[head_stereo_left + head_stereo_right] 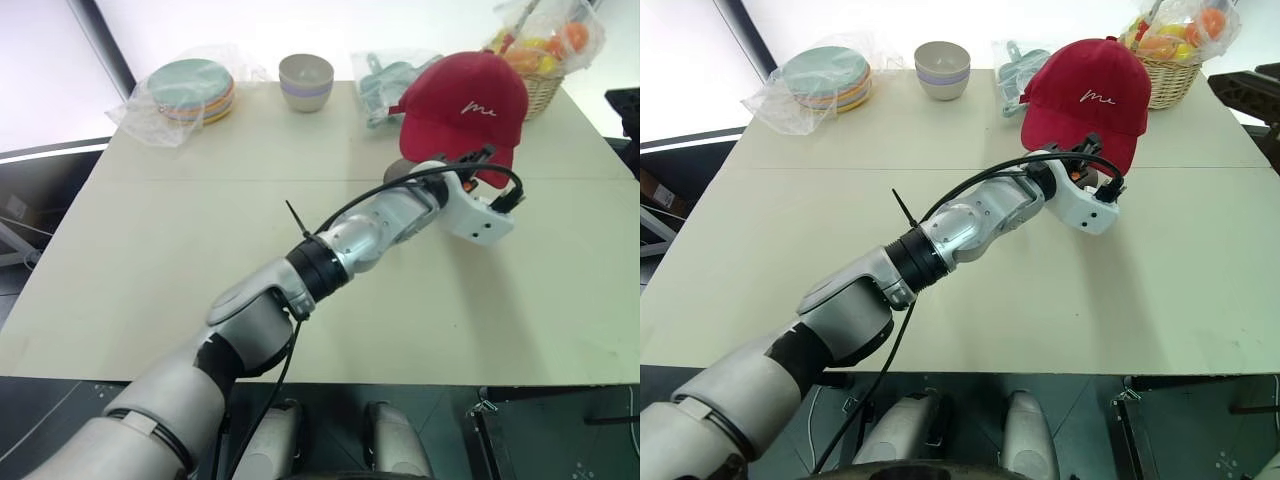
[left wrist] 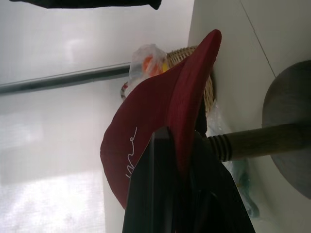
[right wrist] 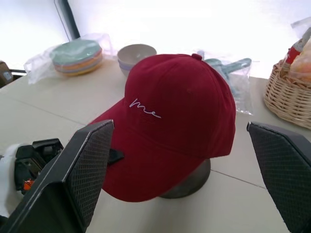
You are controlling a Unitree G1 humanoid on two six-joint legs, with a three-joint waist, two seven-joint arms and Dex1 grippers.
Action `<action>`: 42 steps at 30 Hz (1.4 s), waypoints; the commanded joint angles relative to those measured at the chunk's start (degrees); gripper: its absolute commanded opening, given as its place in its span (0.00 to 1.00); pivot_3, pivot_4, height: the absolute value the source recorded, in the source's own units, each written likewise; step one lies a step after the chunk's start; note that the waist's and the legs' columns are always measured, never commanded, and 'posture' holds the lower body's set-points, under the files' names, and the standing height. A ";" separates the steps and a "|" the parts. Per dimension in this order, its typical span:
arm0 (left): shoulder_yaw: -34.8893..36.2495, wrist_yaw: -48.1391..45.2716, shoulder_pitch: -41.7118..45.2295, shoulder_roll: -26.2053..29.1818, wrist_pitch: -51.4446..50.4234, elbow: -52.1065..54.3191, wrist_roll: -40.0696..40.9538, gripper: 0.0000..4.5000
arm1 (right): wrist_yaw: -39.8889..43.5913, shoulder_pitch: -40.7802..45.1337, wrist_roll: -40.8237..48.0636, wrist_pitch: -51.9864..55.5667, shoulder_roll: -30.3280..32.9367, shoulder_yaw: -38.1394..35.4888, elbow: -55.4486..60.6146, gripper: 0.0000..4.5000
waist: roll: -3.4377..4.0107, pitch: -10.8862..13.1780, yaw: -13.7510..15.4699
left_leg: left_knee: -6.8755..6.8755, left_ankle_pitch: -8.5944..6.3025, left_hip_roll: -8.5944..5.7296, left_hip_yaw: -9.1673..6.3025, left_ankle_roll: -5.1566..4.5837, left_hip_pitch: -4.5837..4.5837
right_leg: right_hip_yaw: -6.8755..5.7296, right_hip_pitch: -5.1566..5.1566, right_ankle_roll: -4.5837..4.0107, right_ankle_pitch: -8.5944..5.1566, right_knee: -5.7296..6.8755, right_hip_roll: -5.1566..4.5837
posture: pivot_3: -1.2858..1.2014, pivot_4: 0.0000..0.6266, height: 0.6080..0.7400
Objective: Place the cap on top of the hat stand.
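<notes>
The red cap [image 1: 462, 104] with white script on its front sits over the domed top of the hat stand, at the far right of the table. The stand's post [image 2: 252, 143] and round base [image 2: 291, 121] show under the cap, and the base [image 3: 189, 184] also peeks out below the brim. My left gripper [image 1: 478, 160] reaches in from the near left and is shut on the cap's brim [image 2: 189, 116]. My right gripper [image 3: 180, 128] hovers level in front of the cap, jaws wide open and holding nothing.
On the beige table [image 1: 200, 250], a bagged stack of coloured plates [image 1: 190, 88] sits at the far left and a pale bowl [image 1: 306, 80] beside it. Teal items in a bag [image 1: 385, 75] and a wicker basket of fruit [image 1: 545, 75] stand close behind the cap.
</notes>
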State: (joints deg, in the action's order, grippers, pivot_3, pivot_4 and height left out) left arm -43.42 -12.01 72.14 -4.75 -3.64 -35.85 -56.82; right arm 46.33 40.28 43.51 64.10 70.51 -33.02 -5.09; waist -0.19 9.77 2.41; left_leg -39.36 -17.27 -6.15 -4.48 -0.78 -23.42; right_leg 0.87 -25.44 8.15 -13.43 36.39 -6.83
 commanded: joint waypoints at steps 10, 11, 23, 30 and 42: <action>1.22 -1.29 -2.90 -2.00 -2.44 2.09 1.97 0.01 | 2.84 -4.33 -0.14 0.03 4.35 -5.28 0.08 1.00 | 0.03 -0.02 -0.04 | 0.00 0.00 0.00 0.02 0.00 0.01 | 0.00 0.00 0.00 0.00 0.02 0.00 | 0.52 0.24 1.00; 1.24 -1.11 -2.87 -2.02 -2.44 2.04 2.15 0.01 | 2.87 -4.47 -0.16 -0.07 4.39 -5.39 0.09 1.00 | 0.03 -0.02 -0.03 | 0.00 0.00 0.00 0.01 0.00 0.01 | 0.00 0.00 0.00 0.00 0.02 0.00 | 0.52 0.24 1.00; 0.97 -2.10 -3.70 -2.58 -2.98 2.89 2.78 1.00 | 1.38 -5.99 -0.25 -1.12 3.27 -5.70 1.96 1.00 | 0.08 -0.02 -0.06 | 0.02 0.00 0.00 0.02 0.00 0.01 | 0.00 -0.02 0.00 0.00 0.01 0.00 | 0.52 0.24 1.00; 3.29 -9.18 -5.55 -3.67 -2.75 7.48 8.99 1.00 | 2.31 -7.12 -0.90 -3.10 3.55 -5.63 0.26 1.00 | 0.10 -0.03 -0.06 | 0.02 0.00 0.01 0.02 0.00 0.01 | 0.01 -0.02 0.00 0.00 0.01 0.00 | 0.52 0.24 1.00; 9.25 -32.76 -7.64 -6.26 -21.02 28.70 20.76 1.00 | 2.65 -4.32 -1.74 -6.38 3.52 -1.53 -2.99 1.00 | 0.28 -0.05 -0.16 | 0.01 0.00 0.02 0.04 0.00 0.01 | 0.00 -0.01 0.00 0.00 0.00 0.02 | 0.52 0.24 1.00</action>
State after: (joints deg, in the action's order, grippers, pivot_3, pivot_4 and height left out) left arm -36.63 -44.98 62.80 -10.25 -23.17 -9.43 -37.01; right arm 48.90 34.32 41.72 59.05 72.98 -33.78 -8.22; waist 0.09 9.73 2.25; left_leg -39.34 -17.27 -6.13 -4.44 -0.78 -23.41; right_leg 0.87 -25.45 8.16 -13.43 36.38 -6.81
